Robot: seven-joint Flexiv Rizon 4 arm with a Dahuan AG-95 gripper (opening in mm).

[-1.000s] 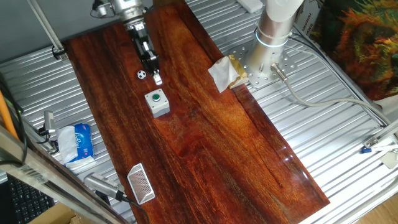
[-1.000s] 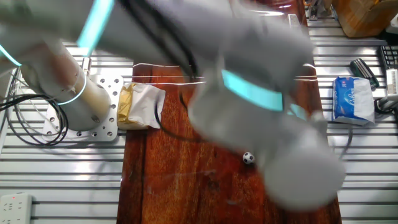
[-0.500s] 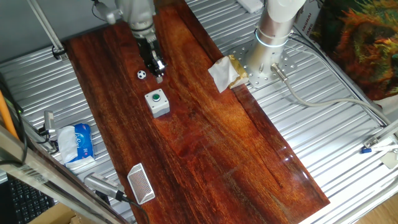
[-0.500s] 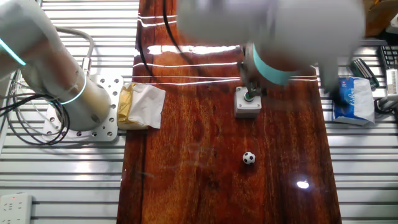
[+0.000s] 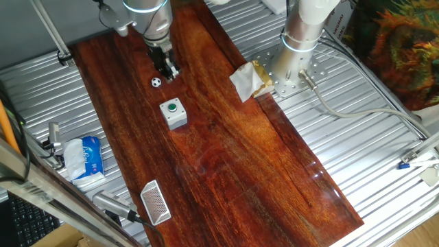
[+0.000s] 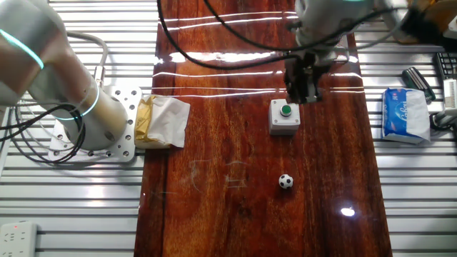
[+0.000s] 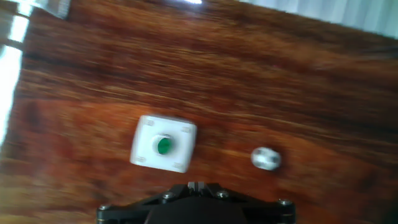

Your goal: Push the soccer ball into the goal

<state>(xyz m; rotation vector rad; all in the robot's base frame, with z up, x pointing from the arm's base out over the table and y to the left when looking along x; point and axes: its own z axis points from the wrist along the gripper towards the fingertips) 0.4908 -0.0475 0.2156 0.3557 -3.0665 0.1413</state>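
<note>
End effector (image 5: pixel 168 71) above the far end of the wooden worktop (image 5: pixel 226 144), fingers pointing down; they are closed, and nothing is seen between them. Soccer ball (image 5: pixel 156 82) on the wood well below the fingertips, apart from them. Grey button box (image 5: pixel 173 113) with green button nearer the camera, close to the ball. Goal (image 5: pixel 156 202), a white mesh frame, at the worktop's near edge, well apart from the ball. Tissue pack (image 5: pixel 85 156) on the ribbed metal alongside.

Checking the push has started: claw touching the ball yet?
Apart. One fixed view shows the claw well above the ball with bare wood between them; the hand view also shows the ball lying alone.
</note>
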